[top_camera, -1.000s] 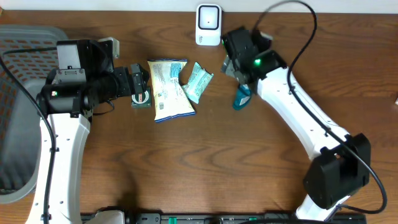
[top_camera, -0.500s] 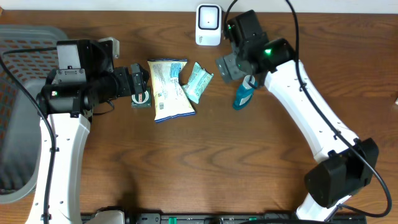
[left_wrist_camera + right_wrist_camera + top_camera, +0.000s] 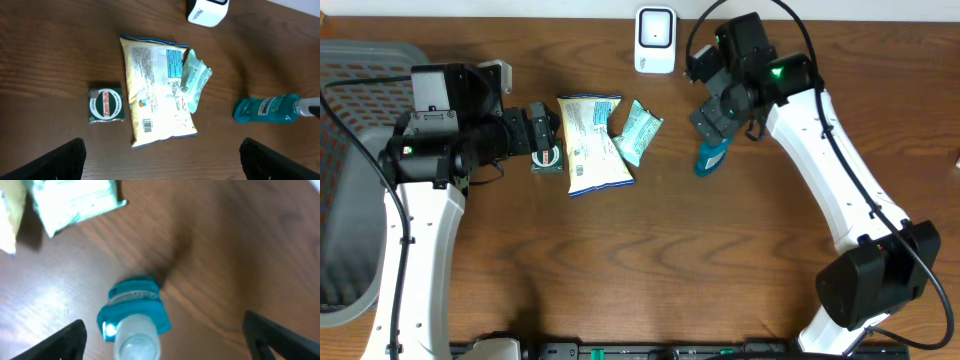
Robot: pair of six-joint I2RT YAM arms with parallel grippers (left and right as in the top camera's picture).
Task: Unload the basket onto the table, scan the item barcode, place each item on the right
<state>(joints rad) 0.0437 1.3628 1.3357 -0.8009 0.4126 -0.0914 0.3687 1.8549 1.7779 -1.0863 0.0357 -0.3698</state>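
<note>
One wood-grain table (image 3: 650, 260); white scanner (image 3: 655, 40) at back; grey basket (image 3: 360, 60) left.

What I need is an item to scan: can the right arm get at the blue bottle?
Probably yes: the right fingers hang open just above the blue bottle, with nothing between them.

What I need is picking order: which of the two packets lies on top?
The small teal plastic packet; its edge overlaps the large pale-yellow plastic packet, which lies flat beneath.
</note>
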